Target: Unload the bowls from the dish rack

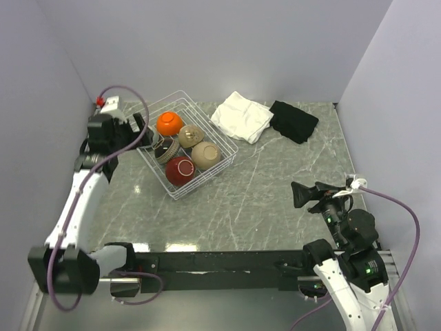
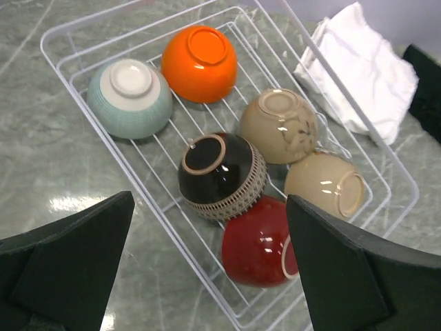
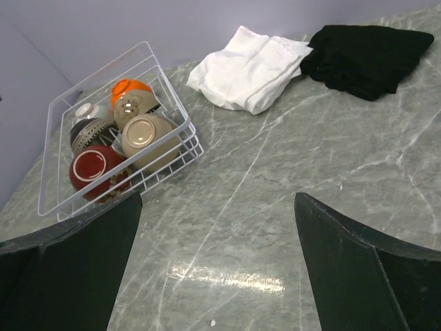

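Bearing dish rack (image 1: 208,174): veined grey-green tabletop (image 1: 275,200); pale lilac walls (image 1: 227,41) around.

The dish rack (image 2: 389,181), a white wire basket with low open sides, sits on the counter just ahead of the left jaws and well apart from the right jaws. All six bowls are in it. The red bowl (image 2: 258,245) lies on its side. Next to it the dark brown bowl (image 2: 222,176) is tilted, foot up. The beige bowl (image 2: 324,183) lies on its side. The tan bowl (image 2: 279,124), orange bowl (image 2: 200,63) and pale blue-green bowl (image 2: 129,98) stand upside down.
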`<state>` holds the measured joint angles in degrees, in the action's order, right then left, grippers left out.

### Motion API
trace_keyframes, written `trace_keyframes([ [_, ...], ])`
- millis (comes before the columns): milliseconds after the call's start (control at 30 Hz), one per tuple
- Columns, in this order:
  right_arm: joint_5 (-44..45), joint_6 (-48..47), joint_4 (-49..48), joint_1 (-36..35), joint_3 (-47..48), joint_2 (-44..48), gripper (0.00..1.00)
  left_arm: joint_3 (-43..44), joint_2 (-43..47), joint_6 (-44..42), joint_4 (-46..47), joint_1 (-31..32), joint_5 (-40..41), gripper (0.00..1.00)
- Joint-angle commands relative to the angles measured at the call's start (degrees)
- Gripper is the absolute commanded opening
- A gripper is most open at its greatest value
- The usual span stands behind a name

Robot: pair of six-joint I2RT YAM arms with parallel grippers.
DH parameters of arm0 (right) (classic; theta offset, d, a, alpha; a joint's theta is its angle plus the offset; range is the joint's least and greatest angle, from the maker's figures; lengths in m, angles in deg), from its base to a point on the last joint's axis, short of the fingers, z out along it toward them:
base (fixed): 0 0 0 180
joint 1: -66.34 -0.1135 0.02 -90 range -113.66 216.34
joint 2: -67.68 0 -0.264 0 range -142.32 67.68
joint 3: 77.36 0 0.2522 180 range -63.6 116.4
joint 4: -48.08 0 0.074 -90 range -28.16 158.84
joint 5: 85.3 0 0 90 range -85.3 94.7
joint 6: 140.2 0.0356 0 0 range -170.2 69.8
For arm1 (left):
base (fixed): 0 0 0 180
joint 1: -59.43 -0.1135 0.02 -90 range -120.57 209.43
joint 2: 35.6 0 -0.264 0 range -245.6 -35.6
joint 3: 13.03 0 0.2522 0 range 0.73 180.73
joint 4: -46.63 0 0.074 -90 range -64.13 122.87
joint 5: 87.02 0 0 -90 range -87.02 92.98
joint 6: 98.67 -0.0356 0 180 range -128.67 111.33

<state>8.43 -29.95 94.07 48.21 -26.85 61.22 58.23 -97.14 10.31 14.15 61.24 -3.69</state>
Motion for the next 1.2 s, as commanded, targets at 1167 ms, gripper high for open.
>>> trace_keyframes([
  [1167,-1.88,1.72,-7.0,-0.41,1.48,-13.05,1.0,39.97,-49.29,-23.29,-30.76,22.98,25.75,0.99],
])
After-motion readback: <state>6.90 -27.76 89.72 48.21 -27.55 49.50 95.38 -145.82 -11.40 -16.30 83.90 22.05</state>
